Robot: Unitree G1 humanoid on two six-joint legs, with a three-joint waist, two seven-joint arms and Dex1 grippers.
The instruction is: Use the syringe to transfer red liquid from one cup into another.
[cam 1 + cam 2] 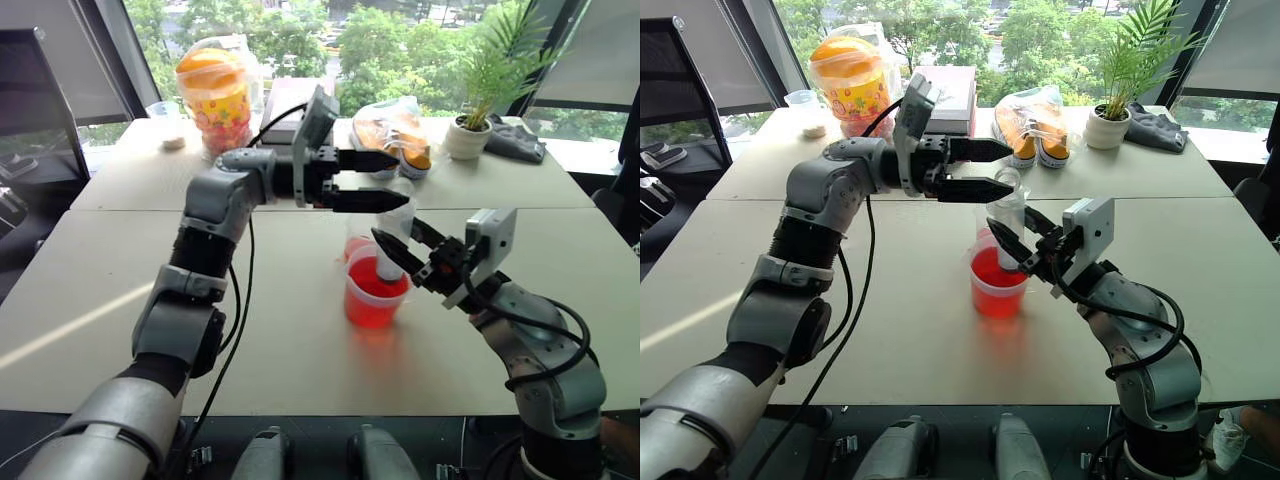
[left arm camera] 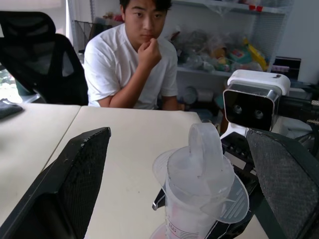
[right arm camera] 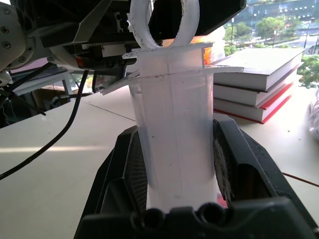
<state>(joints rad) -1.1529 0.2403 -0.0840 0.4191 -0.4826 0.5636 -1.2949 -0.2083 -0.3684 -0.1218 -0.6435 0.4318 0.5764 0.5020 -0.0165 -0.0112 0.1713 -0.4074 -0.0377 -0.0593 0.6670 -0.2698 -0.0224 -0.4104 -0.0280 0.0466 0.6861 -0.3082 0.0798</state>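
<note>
Syringe (image 1: pixel 1009 225): clear thick barrel, ring-topped plunger, upright, lower end inside the larger cup
Larger cup (image 1: pixel 997 287): clear, wide, mid-table, upright, holding red liquid (image 1: pixel 997 275) nearly to its rim
Smaller cup (image 1: pixel 357 243): clear, narrow, just beyond the larger cup, mostly hidden

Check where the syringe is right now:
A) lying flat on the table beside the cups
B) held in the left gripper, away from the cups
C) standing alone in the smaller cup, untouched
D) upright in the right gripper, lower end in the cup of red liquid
D: the right gripper is shut on the barrel of the syringe, which stands upright in the red-filled cup; the left gripper is open around its top.
</note>
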